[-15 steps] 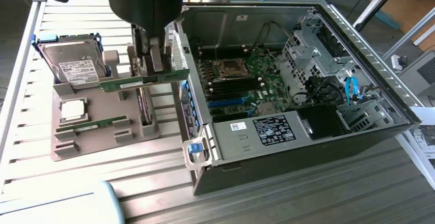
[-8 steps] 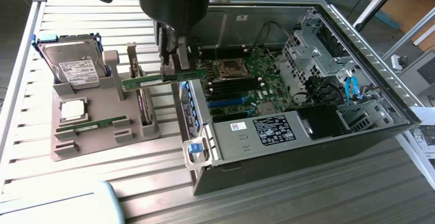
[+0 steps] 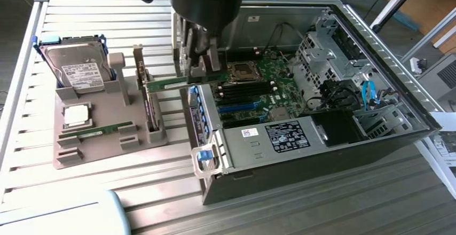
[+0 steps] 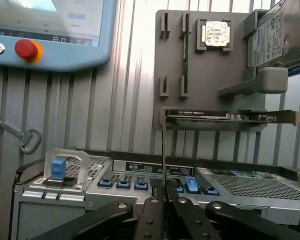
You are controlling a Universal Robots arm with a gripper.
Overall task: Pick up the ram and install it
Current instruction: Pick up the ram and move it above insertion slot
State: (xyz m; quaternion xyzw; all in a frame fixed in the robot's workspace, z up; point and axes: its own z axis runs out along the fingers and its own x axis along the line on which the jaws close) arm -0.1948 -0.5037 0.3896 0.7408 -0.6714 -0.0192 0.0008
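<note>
Ram [image 3: 167, 84] clamped in gripper [image 3: 202, 72]; hangs over case [image 3: 306, 163] edge

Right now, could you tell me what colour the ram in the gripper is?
That ram is green; the exterior view shows it best.

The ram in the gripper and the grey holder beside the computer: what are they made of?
The ram looks like green circuit board, thin and flat. The grey holder seems matte plastic, going by its uniform dull grey and blocky slots.
</note>
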